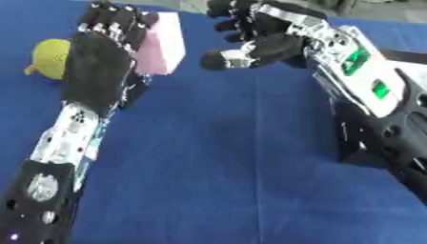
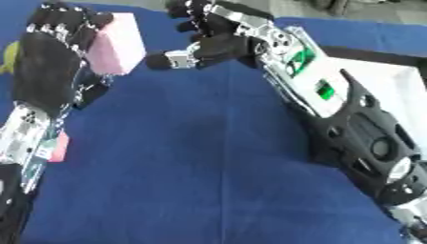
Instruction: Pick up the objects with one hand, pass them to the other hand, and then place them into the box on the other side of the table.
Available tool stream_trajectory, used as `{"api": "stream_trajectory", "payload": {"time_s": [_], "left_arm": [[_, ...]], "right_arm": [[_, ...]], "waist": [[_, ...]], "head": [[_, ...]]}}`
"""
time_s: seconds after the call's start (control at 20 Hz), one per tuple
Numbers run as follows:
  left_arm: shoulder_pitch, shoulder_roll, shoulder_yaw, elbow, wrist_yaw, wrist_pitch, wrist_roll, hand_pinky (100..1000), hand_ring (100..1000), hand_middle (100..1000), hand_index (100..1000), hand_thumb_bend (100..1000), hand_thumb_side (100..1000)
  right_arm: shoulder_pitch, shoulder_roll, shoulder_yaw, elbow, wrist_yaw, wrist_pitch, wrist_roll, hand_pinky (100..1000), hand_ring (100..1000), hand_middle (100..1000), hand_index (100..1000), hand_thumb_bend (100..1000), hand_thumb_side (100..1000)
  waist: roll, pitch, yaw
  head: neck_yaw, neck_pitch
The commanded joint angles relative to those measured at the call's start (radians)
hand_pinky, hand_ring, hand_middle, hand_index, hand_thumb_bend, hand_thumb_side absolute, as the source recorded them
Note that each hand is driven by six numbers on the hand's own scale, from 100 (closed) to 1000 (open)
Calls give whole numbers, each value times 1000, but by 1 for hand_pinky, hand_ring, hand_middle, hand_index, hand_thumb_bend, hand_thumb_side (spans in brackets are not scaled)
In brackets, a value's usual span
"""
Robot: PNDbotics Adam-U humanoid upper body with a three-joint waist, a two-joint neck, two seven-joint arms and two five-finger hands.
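Observation:
A pale pink block (image 1: pixel 163 43) is held up above the blue table, with my left hand (image 1: pixel 102 62) shut on it; I see the back of that hand and its fingers wrap the block's left side. My right hand (image 1: pixel 260 39) hangs just to the right of the block, open, fingers loosely bent and thumb stretched toward it. A narrow gap shows between the thumb tip and the block. A yellow rounded object (image 1: pixel 50 57) lies on the cloth behind my left hand. The box (image 2: pixel 390 78), white inside with a dark rim, sits at the right edge, partly hidden by my right forearm.
A small pink-red piece (image 2: pixel 58 146) lies on the cloth beside my left forearm. The blue cloth (image 1: pixel 225 157) spreads between the two arms. My right forearm (image 2: pixel 333 105) crosses over the box's near side.

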Motion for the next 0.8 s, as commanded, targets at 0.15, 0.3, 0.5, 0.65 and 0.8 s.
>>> {"api": "stream_trajectory", "payload": {"time_s": [0.15,0.3,0.5,0.65,0.8], "left_arm": [[-27,-26,-3,-10,-35,15,9,702,531,513,688,272,100],[-28,-36,-4,-6,-48,17,6,702,531,512,687,272,100],[-32,-51,-9,-2,-63,17,-1,703,531,512,689,282,100],[-35,-64,-13,8,-85,18,-15,703,532,512,689,290,100],[-37,-68,-12,18,-101,21,-27,703,532,512,689,299,100]], "right_arm": [[-25,6,0,40,25,-9,-30,1000,1000,1000,1000,672,331],[-29,11,3,57,30,-16,-39,1000,1000,1000,1000,672,331],[-35,20,8,65,32,-21,-41,1000,1000,1000,1000,666,351],[-40,25,13,62,29,-24,-36,1000,1000,1000,1000,667,358],[-40,26,14,56,25,-25,-31,1000,1000,1000,1000,668,360]], "waist": [[2,-24,6],[1,-25,9],[-1,-24,12],[-4,-23,16],[-5,-23,17]], "head": [[-12,-14],[-15,-13],[-20,-11],[-22,-9],[-23,-9]]}}
